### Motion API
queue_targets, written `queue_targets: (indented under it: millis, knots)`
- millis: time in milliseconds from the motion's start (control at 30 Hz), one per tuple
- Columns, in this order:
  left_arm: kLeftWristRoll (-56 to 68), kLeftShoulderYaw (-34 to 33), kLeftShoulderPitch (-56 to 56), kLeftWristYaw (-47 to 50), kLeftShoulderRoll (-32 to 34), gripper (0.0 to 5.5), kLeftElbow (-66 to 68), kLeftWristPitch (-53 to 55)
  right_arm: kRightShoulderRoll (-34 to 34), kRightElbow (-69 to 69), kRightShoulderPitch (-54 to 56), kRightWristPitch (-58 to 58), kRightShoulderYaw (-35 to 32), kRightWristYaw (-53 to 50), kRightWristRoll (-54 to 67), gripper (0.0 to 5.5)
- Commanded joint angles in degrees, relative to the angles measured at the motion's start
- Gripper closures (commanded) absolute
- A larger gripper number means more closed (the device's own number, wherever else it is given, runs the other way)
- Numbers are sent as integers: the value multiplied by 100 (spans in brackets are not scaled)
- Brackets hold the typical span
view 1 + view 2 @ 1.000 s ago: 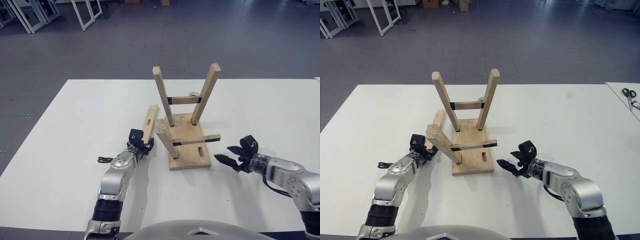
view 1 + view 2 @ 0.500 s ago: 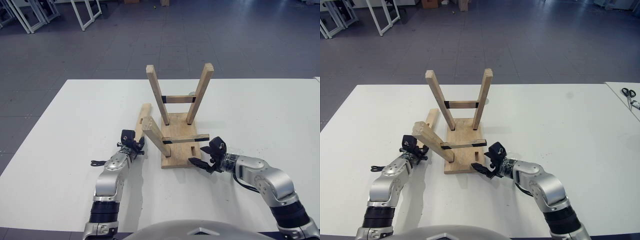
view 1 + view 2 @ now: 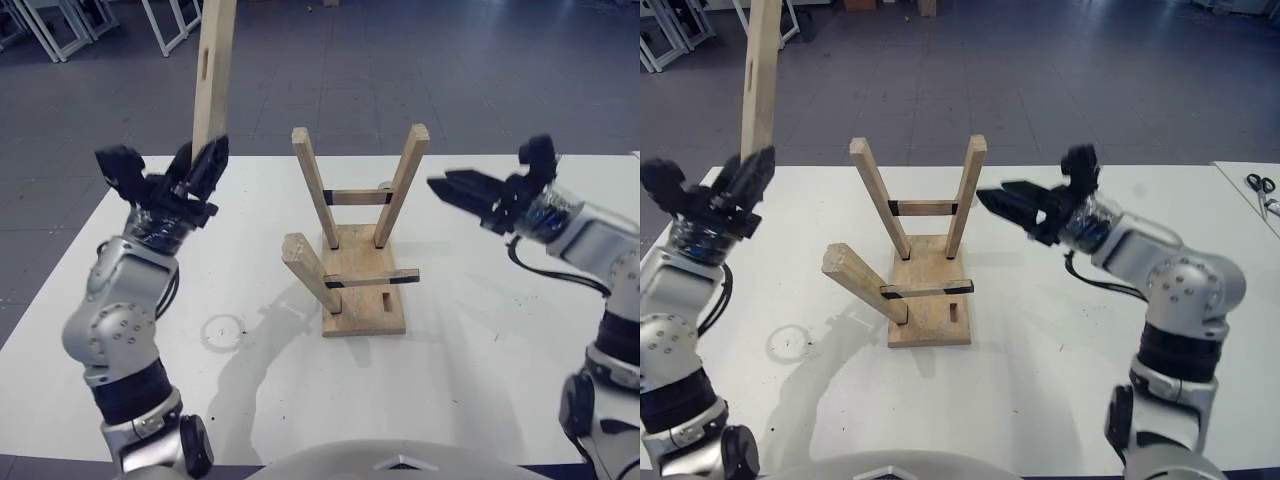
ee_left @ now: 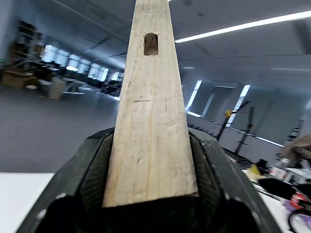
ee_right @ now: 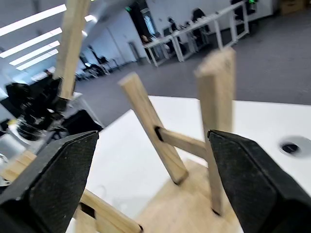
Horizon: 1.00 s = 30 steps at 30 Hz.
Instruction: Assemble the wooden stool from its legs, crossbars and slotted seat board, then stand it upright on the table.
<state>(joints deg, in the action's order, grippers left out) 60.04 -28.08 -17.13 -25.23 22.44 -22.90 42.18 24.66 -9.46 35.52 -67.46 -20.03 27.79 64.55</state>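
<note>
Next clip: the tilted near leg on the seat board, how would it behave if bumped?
The tilted near leg leans far more than the two far legs, out past the seat board, so it probably sits loosely and would tip or pull out. Its crossbar ends free, bracing nothing. The wood itself looks rigid.

White surface (image 3: 480,340) set before a grey tiled floor (image 3: 450,70); white metal frames (image 3: 160,30) at far left. Ceiling strip lights (image 4: 243,26); distant desks (image 5: 194,36).
</note>
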Motion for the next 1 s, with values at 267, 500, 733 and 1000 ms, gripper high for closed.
queue_targets:
  millis: [267,500,733,1000]
  knots:
    - [718,1503,-607,-1306,288,345,742,914,-801,670,961,-352,278,-854,1757,136]
    - [870,1681,-826,-1761,403,345,1078,1126,-823,969,1230,-66,546,-605,1519,136]
    - [810,1741,-869,-2121,505,345,1480,1302,-657,1217,1413,-131,330,28,2174,250]
    - [621,1839,-886,-2362,604,345,1582,1246,-632,1220,1328,-33,403,51,2050,331]
